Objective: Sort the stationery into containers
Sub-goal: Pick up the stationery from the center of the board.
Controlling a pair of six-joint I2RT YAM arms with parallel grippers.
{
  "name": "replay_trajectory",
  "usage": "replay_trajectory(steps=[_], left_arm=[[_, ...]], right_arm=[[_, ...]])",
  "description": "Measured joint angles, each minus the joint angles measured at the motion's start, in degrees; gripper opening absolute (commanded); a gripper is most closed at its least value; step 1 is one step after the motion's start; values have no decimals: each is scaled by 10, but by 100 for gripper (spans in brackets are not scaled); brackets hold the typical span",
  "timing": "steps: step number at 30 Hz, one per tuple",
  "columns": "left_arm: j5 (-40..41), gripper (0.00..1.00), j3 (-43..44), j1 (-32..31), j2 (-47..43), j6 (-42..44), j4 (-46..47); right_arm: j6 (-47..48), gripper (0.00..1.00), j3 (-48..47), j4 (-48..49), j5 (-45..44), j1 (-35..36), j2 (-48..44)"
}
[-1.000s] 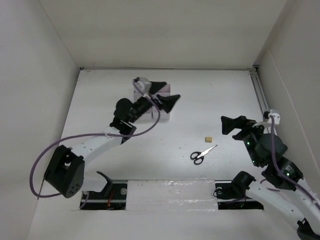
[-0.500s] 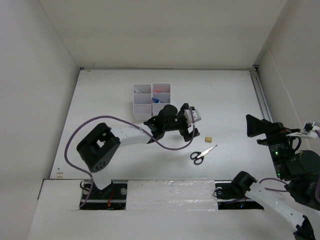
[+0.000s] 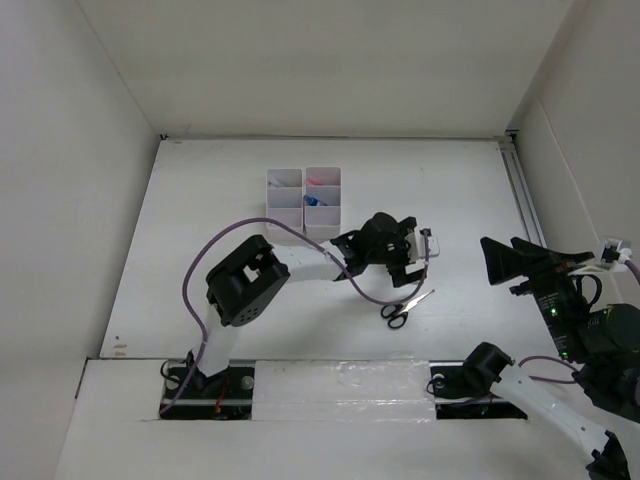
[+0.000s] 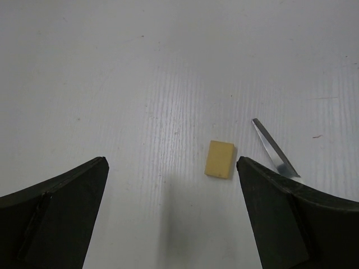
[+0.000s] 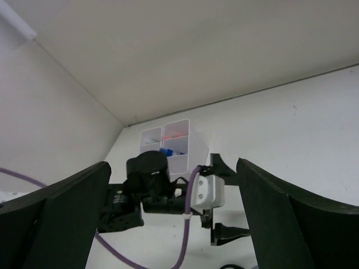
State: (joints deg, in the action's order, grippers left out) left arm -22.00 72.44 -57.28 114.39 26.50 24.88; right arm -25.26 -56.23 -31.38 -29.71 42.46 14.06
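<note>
White tabletop (image 3: 200, 230) is filling the scene, with pale walls closing it in. On it the tan eraser (image 4: 220, 159) is lying flat, the blade tip of the scissors (image 4: 275, 148) resting just beside it without touching. The left gripper (image 4: 171, 163) is hanging over the eraser, its fingers (image 4: 61, 218) spread wide and touching neither item. Seen from above, the scissors' black handles are lying on the near side of that gripper. Farther back the two white trays (image 3: 285, 182) are standing side by side, red and blue items showing in the right-hand one. Well to the right, the right gripper (image 3: 492, 262) is hanging above the tabletop, fingers spread, holding nothing
</note>
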Motion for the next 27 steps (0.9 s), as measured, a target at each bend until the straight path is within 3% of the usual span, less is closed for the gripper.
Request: replay_trajectory(steps=[7, 15, 27], left_arm=[[-1, 93, 111, 1, 78, 18, -81], [-38, 79, 129, 4, 99, 20, -144], [-76, 68, 160, 12, 119, 20, -180]], right_arm=[[5, 100, 13, 15, 43, 0, -4], [11, 100, 19, 23, 53, 0, -20], [12, 100, 27, 31, 64, 0, -25]])
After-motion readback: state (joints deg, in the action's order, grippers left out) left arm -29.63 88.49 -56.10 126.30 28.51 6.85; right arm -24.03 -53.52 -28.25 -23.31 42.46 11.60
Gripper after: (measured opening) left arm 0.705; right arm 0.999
